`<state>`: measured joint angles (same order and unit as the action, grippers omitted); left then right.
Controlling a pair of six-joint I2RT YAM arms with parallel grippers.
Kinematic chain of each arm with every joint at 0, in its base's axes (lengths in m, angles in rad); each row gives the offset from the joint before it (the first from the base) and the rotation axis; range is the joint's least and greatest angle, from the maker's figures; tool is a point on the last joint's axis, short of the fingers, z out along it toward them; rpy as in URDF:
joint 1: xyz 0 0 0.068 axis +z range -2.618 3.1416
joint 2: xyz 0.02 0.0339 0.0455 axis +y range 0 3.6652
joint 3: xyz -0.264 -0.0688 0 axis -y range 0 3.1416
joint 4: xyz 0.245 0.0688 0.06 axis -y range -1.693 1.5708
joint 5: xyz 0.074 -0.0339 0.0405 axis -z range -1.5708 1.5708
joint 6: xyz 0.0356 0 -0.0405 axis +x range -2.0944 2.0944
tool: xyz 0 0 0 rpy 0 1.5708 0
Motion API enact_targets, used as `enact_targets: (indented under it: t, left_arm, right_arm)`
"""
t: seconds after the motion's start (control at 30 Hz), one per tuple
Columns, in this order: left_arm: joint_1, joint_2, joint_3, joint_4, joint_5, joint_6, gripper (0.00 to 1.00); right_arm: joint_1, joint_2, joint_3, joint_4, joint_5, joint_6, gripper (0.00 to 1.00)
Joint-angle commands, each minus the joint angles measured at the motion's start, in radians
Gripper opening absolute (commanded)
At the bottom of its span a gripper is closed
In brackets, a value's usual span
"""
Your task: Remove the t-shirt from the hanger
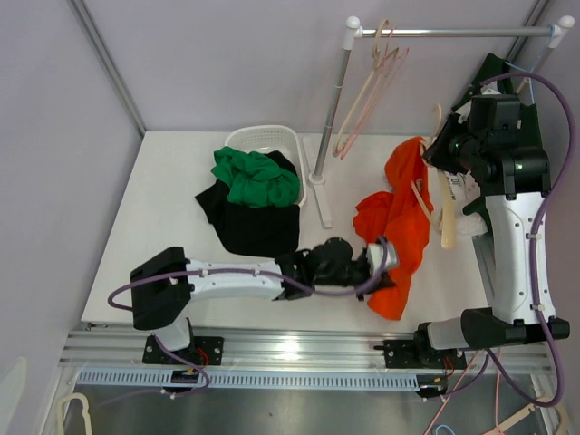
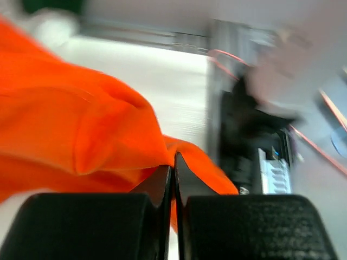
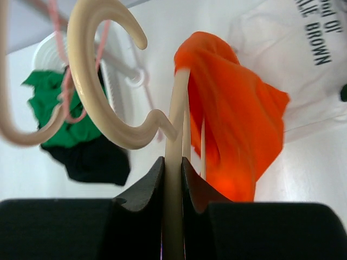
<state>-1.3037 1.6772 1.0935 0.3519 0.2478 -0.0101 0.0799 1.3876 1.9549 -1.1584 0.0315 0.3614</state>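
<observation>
The orange t-shirt (image 1: 399, 227) hangs partly on a cream hanger (image 1: 446, 213) at the right of the table and trails down toward the front edge. My right gripper (image 1: 441, 145) is shut on the hanger's neck, just below the hook, and holds it up; the right wrist view shows the hanger (image 3: 174, 135) between the jaws of the right gripper (image 3: 172, 165), with one end inside the shirt (image 3: 233, 124). My left gripper (image 1: 385, 258) is shut on a lower fold of the shirt (image 2: 70, 124), and cloth is pinched at the tips of the left gripper (image 2: 173, 162).
A white basket (image 1: 237, 139) at the back holds a green garment (image 1: 254, 177), and a black garment (image 1: 254, 227) spills in front of it. A clothes rack pole (image 1: 331, 100) stands mid-table with spare hangers (image 1: 367, 91) on its rail. A white printed shirt (image 1: 467, 195) lies at the right.
</observation>
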Motion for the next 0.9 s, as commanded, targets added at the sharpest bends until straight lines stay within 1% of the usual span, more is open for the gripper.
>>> enact_targets:
  t: [0.0,0.07,0.1,0.13,0.17,0.23,0.27,0.3,0.33,0.37,0.4,0.47,0.5,0.53,0.57,0.6,0.63,0.67,0.73,0.77,0.8,0.87]
  left_arm:
    - [0.113,-0.054,0.110,-0.111,-0.117,-0.253,0.01]
    - [0.174,-0.063,0.164,-0.209,-0.183,-0.306,0.01]
    - [0.194,-0.085,0.177,-0.268,-0.197,-0.315,0.01]
    - [0.214,-0.108,0.157,-0.280,-0.190,-0.329,0.01]
    - [0.245,-0.172,0.128,-0.281,-0.189,-0.332,0.01]
    - [0.261,-0.241,0.100,-0.297,-0.189,-0.303,0.01]
    - [0.267,-0.270,0.103,-0.321,-0.191,-0.289,0.01]
    - [0.270,-0.319,0.126,-0.390,-0.185,-0.274,0.01]
    - [0.273,-0.338,0.150,-0.405,-0.164,-0.255,0.01]
    - [0.293,-0.359,0.158,-0.407,-0.097,-0.226,0.01]
    - [0.311,-0.375,0.173,-0.406,-0.073,-0.226,0.01]
    - [0.398,-0.404,0.230,-0.407,0.002,-0.243,0.01]
    - [0.437,-0.402,0.255,-0.413,0.075,-0.258,0.01]
    - [0.511,-0.372,0.282,-0.419,0.109,-0.295,0.01]
    - [0.547,-0.340,0.407,-0.429,0.138,-0.303,0.01]
    - [0.581,-0.295,0.475,-0.461,0.174,-0.306,0.01]
    - [0.634,-0.243,0.541,-0.502,0.180,-0.304,0.01]
    - [0.658,-0.134,0.695,-0.560,0.191,-0.304,0.01]
    - [0.717,-0.018,1.013,-0.622,0.215,-0.304,0.01]
    - [0.734,0.095,1.104,-0.646,0.220,-0.300,0.01]
    - [0.754,0.148,1.342,-0.666,0.223,-0.295,0.01]
    - [0.822,0.243,1.471,-0.660,0.200,-0.306,0.01]
  right_arm:
    - [0.052,-0.015,0.119,-0.108,-0.057,-0.015,0.00]
    - [0.078,-0.022,0.148,-0.156,-0.093,0.005,0.00]
    - [0.136,-0.036,0.150,-0.153,-0.069,0.020,0.00]
    - [0.162,-0.062,0.153,-0.150,0.027,0.027,0.00]
    - [0.184,-0.077,0.148,-0.132,0.059,0.027,0.00]
    - [0.184,-0.110,0.115,-0.077,0.094,0.008,0.00]
    - [0.184,-0.142,0.089,0.004,0.114,-0.001,0.00]
    - [0.184,-0.160,0.019,0.053,0.120,-0.019,0.00]
    - [0.184,-0.177,-0.016,0.107,0.114,-0.032,0.00]
    - [0.184,-0.192,-0.043,0.202,0.101,-0.045,0.00]
    - [0.184,-0.193,-0.065,0.242,0.103,-0.053,0.00]
    - [0.184,-0.174,-0.083,0.323,0.116,-0.064,0.00]
    - [0.184,-0.138,-0.077,0.336,0.125,-0.070,0.00]
    - [0.184,-0.112,-0.039,0.342,0.127,-0.078,0.00]
    - [0.184,-0.086,-0.015,0.348,0.127,-0.091,0.00]
    - [0.184,-0.037,0.010,0.351,0.130,-0.095,0.00]
    - [0.184,-0.015,0.031,0.358,0.137,-0.095,0.00]
    - [0.182,0.005,0.067,0.374,0.145,-0.096,0.00]
    - [0.182,0.048,0.094,0.425,0.172,-0.099,0.00]
    - [0.184,0.059,0.099,0.448,0.182,-0.102,0.00]
    - [0.181,0.068,0.110,0.469,0.189,-0.120,0.00]
    - [0.176,0.096,0.118,0.537,0.243,-0.136,0.00]
